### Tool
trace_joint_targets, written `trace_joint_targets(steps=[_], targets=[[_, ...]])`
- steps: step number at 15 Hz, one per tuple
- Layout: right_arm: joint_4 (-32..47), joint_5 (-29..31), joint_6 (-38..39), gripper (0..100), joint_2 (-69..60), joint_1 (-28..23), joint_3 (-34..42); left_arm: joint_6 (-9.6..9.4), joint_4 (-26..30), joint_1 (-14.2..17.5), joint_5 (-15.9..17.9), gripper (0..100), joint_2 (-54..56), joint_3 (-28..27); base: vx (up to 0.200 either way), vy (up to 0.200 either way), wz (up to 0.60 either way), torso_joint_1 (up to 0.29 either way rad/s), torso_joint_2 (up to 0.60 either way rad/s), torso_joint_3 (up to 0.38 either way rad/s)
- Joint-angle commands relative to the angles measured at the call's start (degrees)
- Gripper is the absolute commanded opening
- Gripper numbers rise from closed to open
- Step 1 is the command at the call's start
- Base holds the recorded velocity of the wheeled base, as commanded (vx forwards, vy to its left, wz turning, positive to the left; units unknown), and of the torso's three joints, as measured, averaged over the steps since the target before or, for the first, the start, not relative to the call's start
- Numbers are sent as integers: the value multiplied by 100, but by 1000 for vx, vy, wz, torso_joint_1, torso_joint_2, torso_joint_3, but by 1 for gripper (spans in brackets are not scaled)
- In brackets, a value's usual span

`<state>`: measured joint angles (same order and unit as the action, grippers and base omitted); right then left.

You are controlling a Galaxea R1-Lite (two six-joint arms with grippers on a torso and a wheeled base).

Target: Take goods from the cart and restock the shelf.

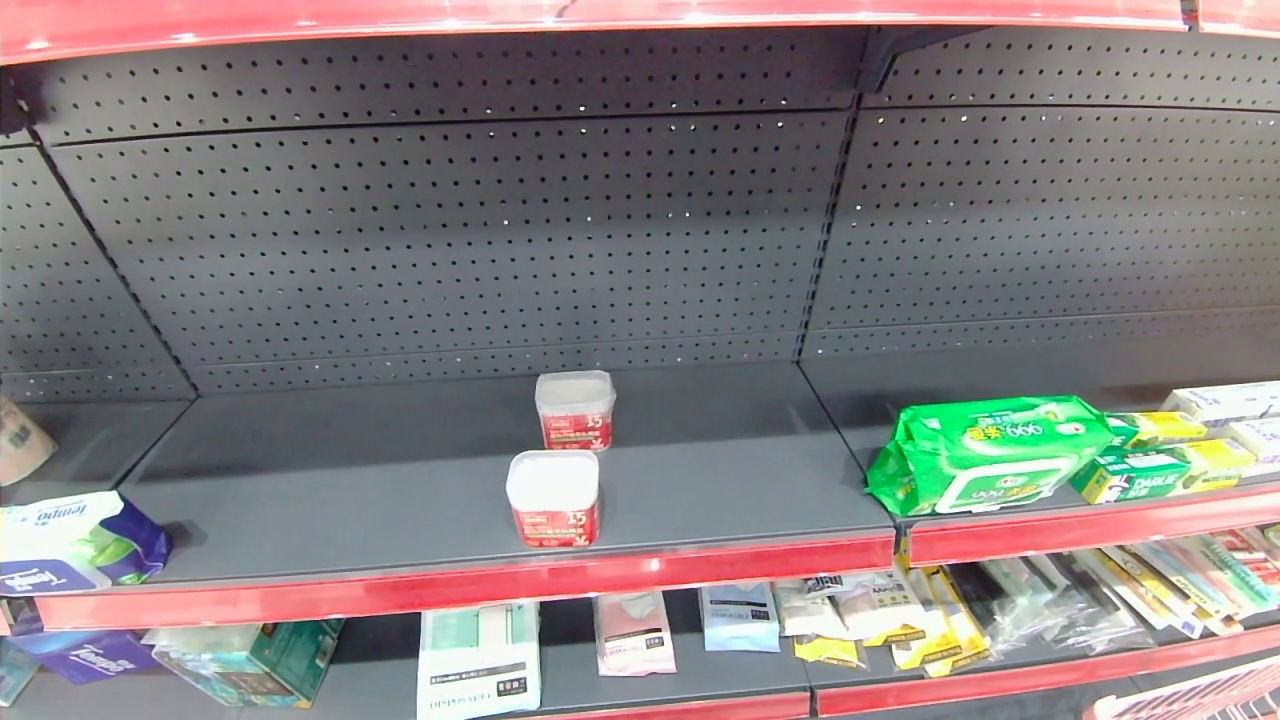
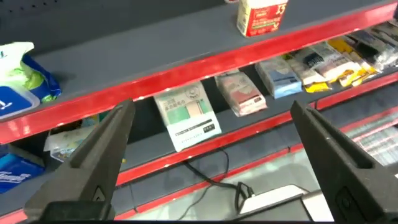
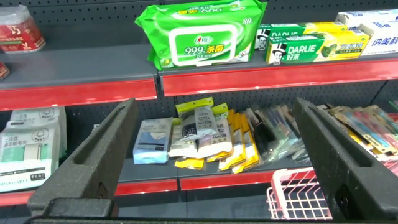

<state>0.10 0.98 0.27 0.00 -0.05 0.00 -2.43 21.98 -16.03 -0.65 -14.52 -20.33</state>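
Two red-and-white tubs stand on the grey shelf [image 1: 400, 470], one near the front edge [image 1: 553, 497] and one behind it [image 1: 574, 409]. The front tub [image 2: 261, 15] also shows in the left wrist view above the red shelf lip. My left gripper [image 2: 214, 158] hangs open below that shelf with nothing between its fingers. My right gripper [image 3: 217, 162] is open too, low in front of the lower shelf, holding nothing. A corner of the pink cart basket [image 3: 298, 196] sits beneath it, seen also as the basket [image 1: 1200, 700] at the lower right.
A green wipes pack [image 1: 985, 450] and toothpaste boxes [image 1: 1160, 455] fill the right shelf section. Blue tissue packs [image 1: 75, 545] lie at the left. The lower shelf holds mask packets [image 1: 740, 615] and hanging packets [image 3: 205, 134]. A cable [image 2: 211, 177] lies on the floor.
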Motion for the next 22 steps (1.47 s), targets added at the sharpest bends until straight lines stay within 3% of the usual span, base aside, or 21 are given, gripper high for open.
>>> trace_joint_targets(steps=[1, 3, 5, 6, 9, 11, 13, 14, 18, 20, 22], targets=[[-1, -1, 0, 100, 9, -4, 0, 40, -414, 12, -58, 100, -921, -146, 0, 0, 0, 0, 0, 0], [-1, -1, 0, 100, 9, -4, 0, 304, -2312, 153, -287, 100, -3180, -261, 0, 0, 0, 0, 0, 0], [8, -1, 0, 100, 9, -4, 0, 541, -3323, 197, -726, 100, -4718, -630, 0, 0, 0, 0, 0, 0], [-1, -1, 0, 100, 9, 5, 0, 691, -3798, 188, -964, 100, -5720, -1096, 0, 0, 0, 0, 0, 0], [8, -1, -9, 100, 9, -4, 0, 770, -3815, 188, -964, 100, -7030, -1887, 0, 0, 0, 0, 0, 0], [-1, -1, -9, 100, 9, 5, -9, 1086, -3718, 91, -823, 100, -7847, -2572, 0, 0, 0, 0, 0, 0], [8, -1, -9, 100, 9, 5, -9, 1209, -3279, 30, -480, 100, -8225, -3064, 0, 0, 0, 0, 0, 0], [8, 8, -9, 100, 9, 5, -9, 1209, -2927, 39, -111, 100, -8409, -3337, 0, 0, 0, 0, 0, 0], [8, 8, -9, 100, 9, 5, -9, 1174, -2840, 47, 161, 100, -8910, -3662, 0, 0, 0, 0, 0, 0], [8, -1, -9, 100, 9, 5, -9, 998, -2831, 47, 223, 100, -9113, -3732, 0, 0, 0, 0, 0, 0], [8, -1, -9, 100, 9, 5, -9, 937, -2725, 47, 276, 100, -9139, -3750, 0, 0, 0, 0, 0, 0]])
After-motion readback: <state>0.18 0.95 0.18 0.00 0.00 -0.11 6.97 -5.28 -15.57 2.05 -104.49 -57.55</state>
